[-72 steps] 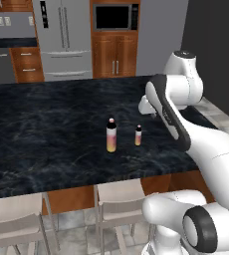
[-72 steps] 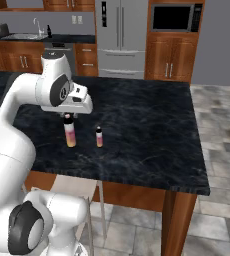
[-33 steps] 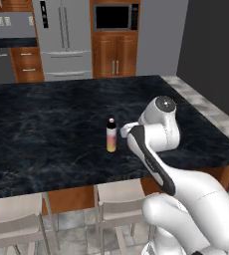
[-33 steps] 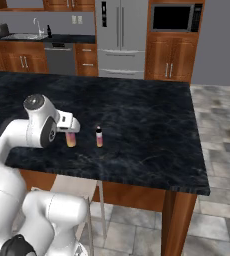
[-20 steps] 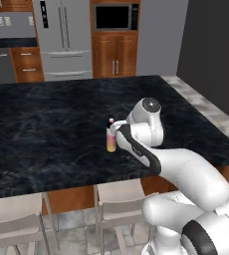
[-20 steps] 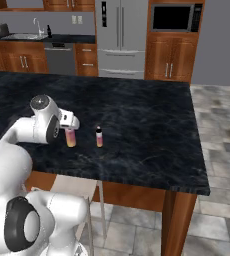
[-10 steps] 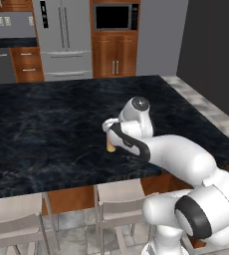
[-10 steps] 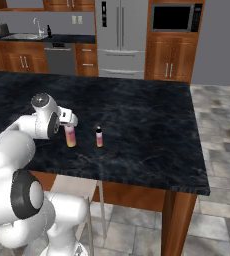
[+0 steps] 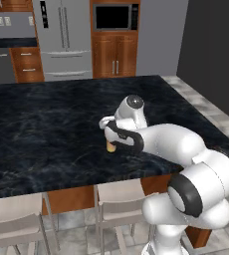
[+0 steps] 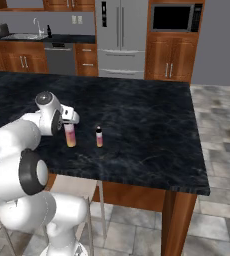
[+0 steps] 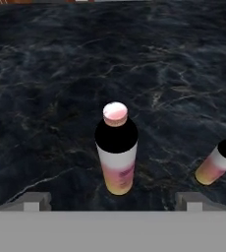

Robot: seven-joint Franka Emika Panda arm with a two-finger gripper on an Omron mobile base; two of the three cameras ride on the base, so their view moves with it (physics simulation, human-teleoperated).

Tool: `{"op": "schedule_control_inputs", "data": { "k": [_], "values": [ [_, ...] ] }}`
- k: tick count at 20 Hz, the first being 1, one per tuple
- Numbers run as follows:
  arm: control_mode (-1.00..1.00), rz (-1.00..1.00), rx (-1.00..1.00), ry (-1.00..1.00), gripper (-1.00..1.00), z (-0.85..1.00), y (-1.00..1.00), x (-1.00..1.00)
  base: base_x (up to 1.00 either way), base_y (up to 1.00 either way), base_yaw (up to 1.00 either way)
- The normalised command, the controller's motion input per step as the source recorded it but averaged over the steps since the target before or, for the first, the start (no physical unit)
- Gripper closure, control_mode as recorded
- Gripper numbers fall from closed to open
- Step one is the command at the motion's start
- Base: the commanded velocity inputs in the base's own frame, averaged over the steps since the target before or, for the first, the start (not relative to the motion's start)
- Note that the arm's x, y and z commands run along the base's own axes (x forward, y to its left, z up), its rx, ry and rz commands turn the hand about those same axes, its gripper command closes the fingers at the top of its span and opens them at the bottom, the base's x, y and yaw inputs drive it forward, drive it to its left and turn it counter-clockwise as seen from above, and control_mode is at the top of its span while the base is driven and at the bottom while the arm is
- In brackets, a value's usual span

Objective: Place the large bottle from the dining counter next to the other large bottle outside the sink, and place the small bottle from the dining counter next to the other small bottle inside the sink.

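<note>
Nothing of the task looked finished. Both bottles stood upright on the dining counter point(image 10: 152, 130): the large bottle point(image 11: 116, 148) sat in the middle of the hand view, and the small bottle point(image 11: 217, 164) showed at that view's right edge, near it but apart. In the right base view the large bottle point(image 10: 70, 135) was left of centre with the small bottle point(image 10: 99, 137) just to its right; in the left base view only the yellow foot of the large bottle point(image 9: 110, 146) peeked out under the arm near the middle of the frame.

The gripper point(image 11: 113, 201) was low at the large bottle's level, its finger tips point(image 11: 35, 201) set wide apart at the bottom of the hand view, one either side of the bottle and touching nothing. It held nothing.

By my judgement this was the approach to the first grasp. Closing on the large bottle, carrying it to the sink point(image 10: 22, 36) at the upper left of the right base view, and the whole small-bottle step were all left to do
</note>
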Motion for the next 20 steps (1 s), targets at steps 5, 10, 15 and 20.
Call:
{"op": "schedule_control_inputs", "data": {
  "k": [5,10,15,20],
  "values": [
    [-1.00,0.00,0.00,0.00,-1.00,-0.16,0.05,0.23,0.00,0.00,0.00],
    [-1.00,0.00,0.00,0.00,-1.00,-0.21,0.07,0.17,0.00,0.00,0.00],
    [-1.00,0.00,0.00,0.00,-1.00,-0.15,0.03,0.14,0.00,0.00,0.00],
    [-1.00,0.00,0.00,0.00,-1.00,-0.08,0.00,0.16,0.00,0.00,0.00]
  ]
}}
